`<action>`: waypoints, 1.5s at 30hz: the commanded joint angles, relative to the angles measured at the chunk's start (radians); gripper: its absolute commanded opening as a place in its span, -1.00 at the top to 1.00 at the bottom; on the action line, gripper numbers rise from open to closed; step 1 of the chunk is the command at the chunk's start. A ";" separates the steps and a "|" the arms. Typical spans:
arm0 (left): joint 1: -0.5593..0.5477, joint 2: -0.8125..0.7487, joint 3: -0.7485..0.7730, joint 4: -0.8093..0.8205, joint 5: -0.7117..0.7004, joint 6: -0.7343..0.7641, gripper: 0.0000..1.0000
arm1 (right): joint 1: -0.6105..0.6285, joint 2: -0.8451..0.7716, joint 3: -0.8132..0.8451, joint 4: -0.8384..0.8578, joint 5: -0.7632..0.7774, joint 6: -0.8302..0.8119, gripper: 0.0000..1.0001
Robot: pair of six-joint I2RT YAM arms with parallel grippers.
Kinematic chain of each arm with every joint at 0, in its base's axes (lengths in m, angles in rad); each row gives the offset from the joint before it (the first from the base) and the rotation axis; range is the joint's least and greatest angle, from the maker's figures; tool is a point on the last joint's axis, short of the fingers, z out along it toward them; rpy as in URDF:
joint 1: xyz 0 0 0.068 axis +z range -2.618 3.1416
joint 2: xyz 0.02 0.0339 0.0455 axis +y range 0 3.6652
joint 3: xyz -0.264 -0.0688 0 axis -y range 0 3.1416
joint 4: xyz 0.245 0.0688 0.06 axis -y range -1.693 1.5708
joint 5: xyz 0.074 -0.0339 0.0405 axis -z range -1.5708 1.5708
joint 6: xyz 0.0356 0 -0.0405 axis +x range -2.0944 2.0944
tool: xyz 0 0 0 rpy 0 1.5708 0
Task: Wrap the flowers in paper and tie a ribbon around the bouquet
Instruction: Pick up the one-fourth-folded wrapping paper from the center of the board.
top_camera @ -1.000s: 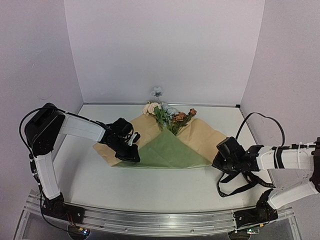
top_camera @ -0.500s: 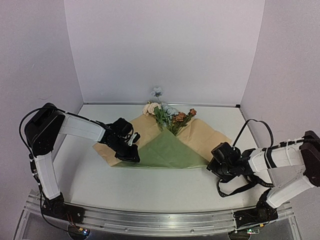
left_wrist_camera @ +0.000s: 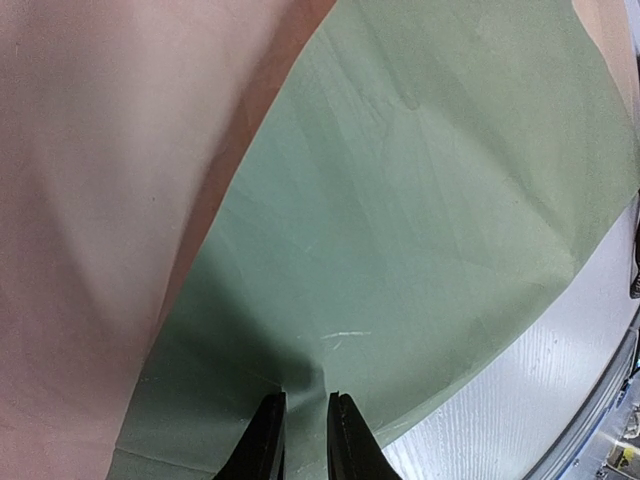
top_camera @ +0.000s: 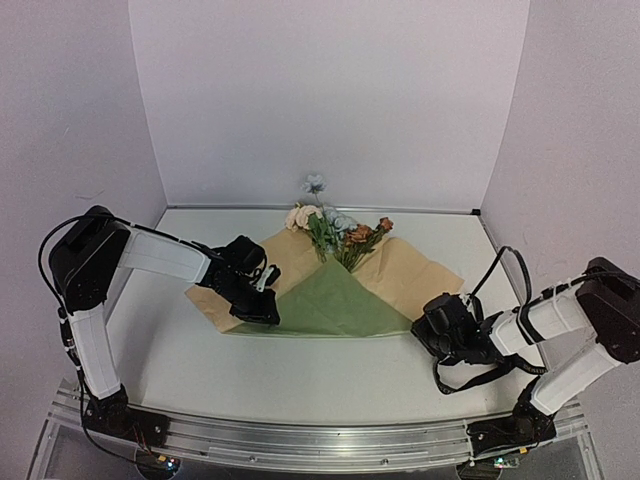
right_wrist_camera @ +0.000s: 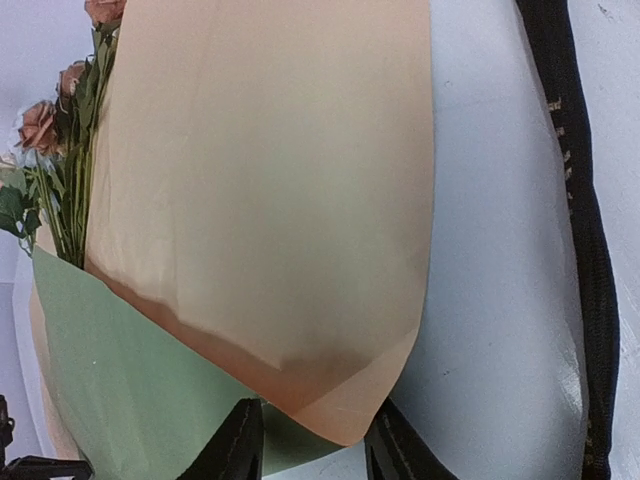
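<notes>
The paper (top_camera: 400, 268) lies spread on the table, tan side up at both ends, with an olive-green flap (top_camera: 335, 300) folded over its middle. The flowers (top_camera: 338, 232) poke out at its far edge, stems under the flap. My left gripper (top_camera: 268, 312) sits on the flap's near left edge. In the left wrist view its jaws (left_wrist_camera: 306, 428) are slightly apart, with green paper (left_wrist_camera: 420, 200) showing between them. My right gripper (right_wrist_camera: 315, 442) stands open, the paper's tan near-right corner (right_wrist_camera: 360, 415) between its fingers. The black ribbon (right_wrist_camera: 580, 230) lies right of that corner.
White walls close in the table on the left, back and right. One pale blue bloom (top_camera: 315, 183) stands higher at the back. Black loops (top_camera: 475, 375) lie under my right arm. Bare tabletop (top_camera: 300, 375) stretches in front of the paper.
My right arm has slid left along the table to the paper's near-right corner, and its jaws have narrowed around it. The left gripper and the paper have stayed still.
</notes>
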 commanded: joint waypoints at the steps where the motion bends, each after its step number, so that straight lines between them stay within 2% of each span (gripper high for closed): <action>1: 0.006 -0.032 0.027 -0.037 -0.009 0.016 0.65 | 0.001 0.006 -0.044 0.017 0.045 0.007 0.41; 6: 0.005 -0.030 0.027 -0.034 0.000 0.013 0.65 | 0.001 -0.009 -0.053 0.038 0.048 -0.034 0.83; 9: 0.006 -0.030 0.032 -0.037 0.012 0.012 0.65 | 0.001 -0.017 -0.058 0.063 0.048 -0.055 1.00; 18: -0.001 -0.093 0.104 -0.053 0.099 -0.005 0.52 | 0.002 -0.043 -0.030 0.090 0.012 -0.120 1.00; 22: -0.039 -0.105 0.155 -0.036 0.119 -0.010 0.47 | 0.002 -0.056 -0.025 0.090 0.004 -0.128 1.00; 30: -0.160 0.048 0.297 0.047 0.152 0.025 0.50 | 0.004 -0.077 -0.034 0.091 -0.004 -0.114 1.00; 37: -0.255 0.165 0.390 0.092 0.142 0.126 0.53 | 0.004 -0.111 -0.056 0.091 -0.009 -0.099 1.00; 41: -0.270 0.172 0.374 0.175 0.157 0.178 0.53 | 0.004 -0.158 -0.091 0.076 0.004 -0.118 1.00; 45: -0.271 0.190 0.386 0.193 0.209 0.258 0.51 | 0.004 -0.184 -0.083 0.038 -0.040 -0.150 1.00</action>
